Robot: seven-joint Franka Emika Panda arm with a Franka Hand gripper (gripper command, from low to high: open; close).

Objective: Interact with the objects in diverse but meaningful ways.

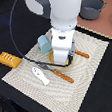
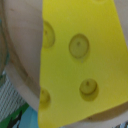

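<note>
Arm links stand upright over the woven mat point(image 1: 85, 71), wrist pointing straight down so that the pincer point(image 1: 59, 56) sits low over a round wooden board point(image 1: 53, 58), its fingers hidden behind the white body, and whether they are spread or closed on anything cannot be told. Directly beneath the pincer lies the yellow cheese wedge point(image 2: 80, 60), which only the wrist view shows, flat on the pale wood point(image 2: 22, 45) and filling most of the picture. Both views show the pale blue block point(image 1: 44, 44) just beside the pincer, and only the exterior view shows the white fish piece point(image 1: 40, 75) and orange-handled knife point(image 1: 57, 72) near it, and the bread loaf point(image 1: 7, 59) well apart off the mat.
</note>
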